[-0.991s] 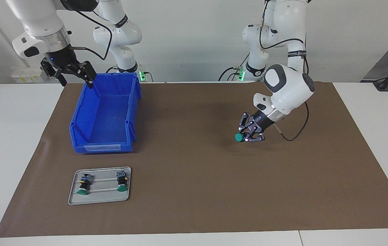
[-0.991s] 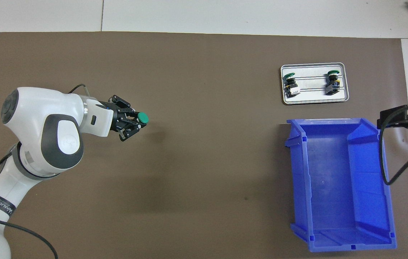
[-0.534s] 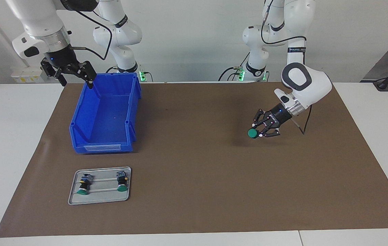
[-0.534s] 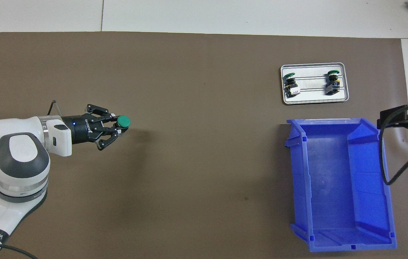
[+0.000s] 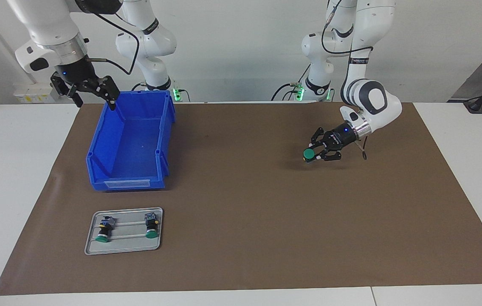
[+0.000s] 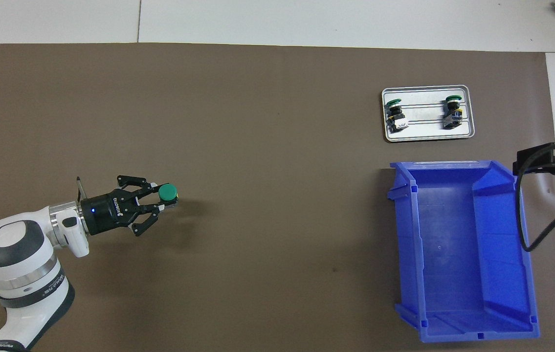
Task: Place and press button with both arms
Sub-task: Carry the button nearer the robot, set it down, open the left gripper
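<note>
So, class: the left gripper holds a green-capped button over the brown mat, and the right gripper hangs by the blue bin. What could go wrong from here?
1. The left gripper grips the button upright, cap pointing up. Released from this height, it may roll or land on its side, not cap-up for pressing.
2. The right gripper, open, waits over the blue bin corner; swinging across low, it might clip the rim.
3. Two look-alike buttons on the metal tray could be confused with it.

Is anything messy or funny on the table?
Nothing stands out. Two buttons lie neatly on the grey tray, the blue bin stands upright and the left pincer holds a green button over the brown mat.
</note>
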You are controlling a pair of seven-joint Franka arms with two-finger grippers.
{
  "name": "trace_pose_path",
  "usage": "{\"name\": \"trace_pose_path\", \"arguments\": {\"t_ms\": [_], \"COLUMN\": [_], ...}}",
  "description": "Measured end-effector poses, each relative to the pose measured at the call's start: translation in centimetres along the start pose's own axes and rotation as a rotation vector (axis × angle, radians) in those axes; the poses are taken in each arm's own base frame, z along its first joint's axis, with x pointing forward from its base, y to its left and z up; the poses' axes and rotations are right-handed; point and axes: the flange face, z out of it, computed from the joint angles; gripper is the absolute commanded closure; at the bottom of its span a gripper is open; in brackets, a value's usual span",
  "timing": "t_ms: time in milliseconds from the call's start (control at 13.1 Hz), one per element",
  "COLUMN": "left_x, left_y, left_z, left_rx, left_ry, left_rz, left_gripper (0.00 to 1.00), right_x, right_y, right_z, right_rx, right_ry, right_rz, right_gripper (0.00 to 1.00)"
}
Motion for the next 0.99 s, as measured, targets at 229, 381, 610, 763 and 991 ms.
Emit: {"name": "trace_pose_path", "arguments": {"t_ms": [229, 381, 610, 763, 991], "left_x": [-3.7, -5.3, -6.4, -6.6, -6.5], "left_y": [0.9, 1.4, 2.6, 2.8, 2.8], "left_z": [-0.8, -1.1, -0.7, -0.6, -0.6], "left_rx": [-0.013, -0.009, -0.006, -0.002, -0.003], "left_ry": [0.104, 0.135, 0.145, 0.147, 0.147], "left_rz": [0.018, 0.034, 0.054, 0.057, 0.055], "left_gripper": [1.00, 1.00, 1.00, 1.00, 0.38], "right_x": [0.0, 0.0, 0.0, 0.0, 0.0], "right_y": [0.0, 0.0, 0.0, 0.0, 0.0], "right_z": [0.0, 0.0, 0.0, 0.0, 0.0], "right_rx": [0.000, 0.000, 0.000, 0.000, 0.000], "right_ry": [0.000, 0.000, 0.000, 0.000, 0.000], "right_rz": [0.000, 0.000, 0.000, 0.000, 0.000], "right_gripper": [0.00, 0.00, 0.00, 0.00, 0.00]}}
